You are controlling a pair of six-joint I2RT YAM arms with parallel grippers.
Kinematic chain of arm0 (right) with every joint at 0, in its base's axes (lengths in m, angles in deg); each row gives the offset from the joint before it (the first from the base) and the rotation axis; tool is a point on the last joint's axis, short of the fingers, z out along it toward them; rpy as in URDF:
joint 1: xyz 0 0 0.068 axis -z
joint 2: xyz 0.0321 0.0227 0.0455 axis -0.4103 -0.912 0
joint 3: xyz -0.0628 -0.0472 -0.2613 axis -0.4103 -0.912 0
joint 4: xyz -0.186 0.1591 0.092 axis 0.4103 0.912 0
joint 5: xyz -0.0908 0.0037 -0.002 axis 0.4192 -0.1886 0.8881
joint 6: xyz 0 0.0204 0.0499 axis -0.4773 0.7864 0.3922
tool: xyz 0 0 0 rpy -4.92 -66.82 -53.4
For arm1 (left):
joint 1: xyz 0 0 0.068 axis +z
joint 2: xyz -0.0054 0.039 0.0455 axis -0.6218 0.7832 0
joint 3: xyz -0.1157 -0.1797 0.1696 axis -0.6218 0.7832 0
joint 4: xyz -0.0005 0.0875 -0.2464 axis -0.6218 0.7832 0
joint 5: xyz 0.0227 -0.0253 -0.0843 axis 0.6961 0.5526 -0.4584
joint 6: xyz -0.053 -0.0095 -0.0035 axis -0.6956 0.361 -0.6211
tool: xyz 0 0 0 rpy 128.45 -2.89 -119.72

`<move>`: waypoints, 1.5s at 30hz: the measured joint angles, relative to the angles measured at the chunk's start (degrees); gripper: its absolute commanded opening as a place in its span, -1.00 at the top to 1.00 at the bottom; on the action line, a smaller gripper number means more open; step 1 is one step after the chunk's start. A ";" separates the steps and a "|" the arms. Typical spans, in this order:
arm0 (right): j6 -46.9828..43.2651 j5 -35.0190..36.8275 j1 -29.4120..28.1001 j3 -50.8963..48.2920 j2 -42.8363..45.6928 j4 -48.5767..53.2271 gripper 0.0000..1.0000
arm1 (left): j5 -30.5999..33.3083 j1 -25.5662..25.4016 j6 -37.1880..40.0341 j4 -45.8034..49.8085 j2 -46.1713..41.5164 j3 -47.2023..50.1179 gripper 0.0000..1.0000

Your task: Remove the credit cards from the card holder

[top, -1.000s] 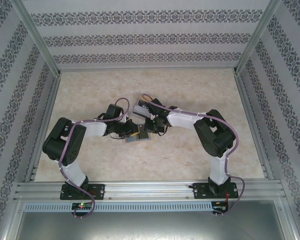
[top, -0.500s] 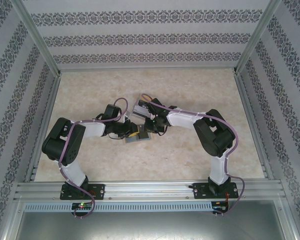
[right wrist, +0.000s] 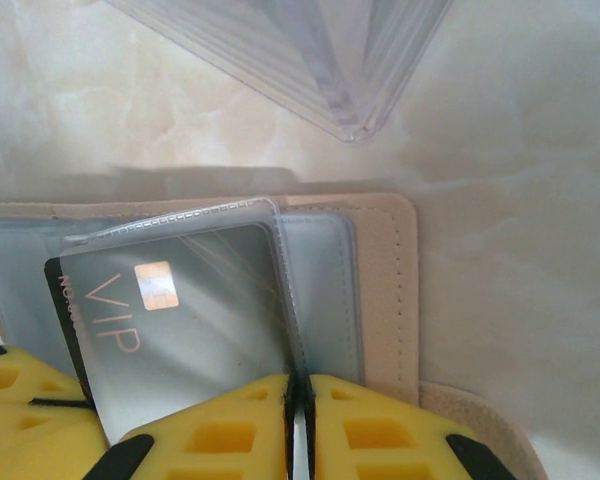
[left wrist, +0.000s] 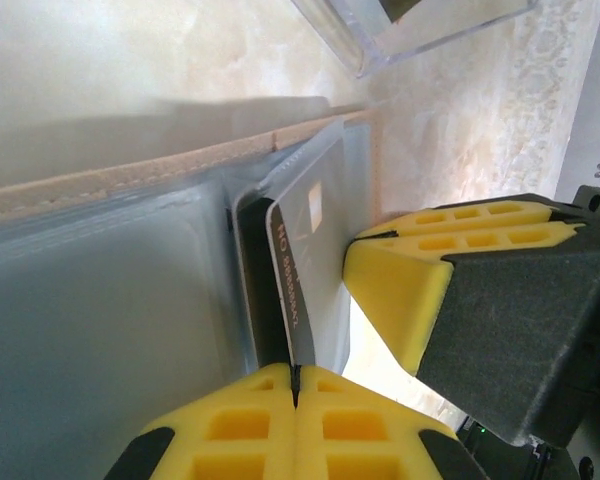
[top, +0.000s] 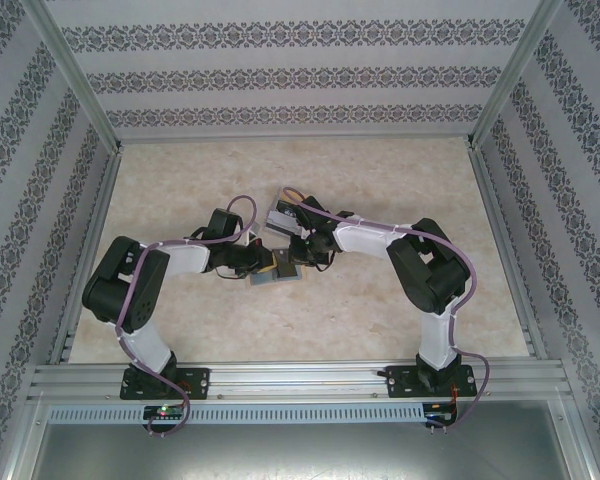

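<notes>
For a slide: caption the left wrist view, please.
Left gripper pinches a credit card partly inside the card holder.

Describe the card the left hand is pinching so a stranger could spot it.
At the middle of the table lies a tan-edged card holder. The left hand pinches the card in its clear sleeve: grey, with a chip and pink VIP lettering.

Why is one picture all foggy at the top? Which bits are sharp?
Left wrist view: the table at top left is washed out and blurred, while the credit card edge is sharp. Right wrist view: VIP lettering reads clearly through the card holder sleeve, with streaky glare.
</notes>
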 measured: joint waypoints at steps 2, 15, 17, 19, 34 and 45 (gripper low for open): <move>0.02 0.07 0.00 0.00 0.00 0.02 0.70 | 0.55 0.26 1.07 1.84 -1.36 0.00 1.00; 0.00 -0.24 0.02 -0.07 0.00 -0.20 0.69 | 1.97 1.51 1.62 5.44 -5.66 2.40 0.75; 0.00 -0.42 0.04 -0.15 0.00 -0.37 0.69 | 1.79 1.51 0.74 5.25 -5.01 2.34 0.70; 0.02 -0.81 0.11 -0.33 0.00 -0.63 0.68 | 1.75 1.51 -0.13 5.18 -4.02 2.12 0.68; 0.31 -4.24 0.22 -0.94 -0.44 -2.78 0.69 | 2.47 1.33 -3.56 3.61 0.70 -0.59 0.68; 0.48 -4.92 0.52 -1.22 -0.44 -3.19 0.68 | 1.84 1.33 -4.74 2.56 1.84 -1.18 0.63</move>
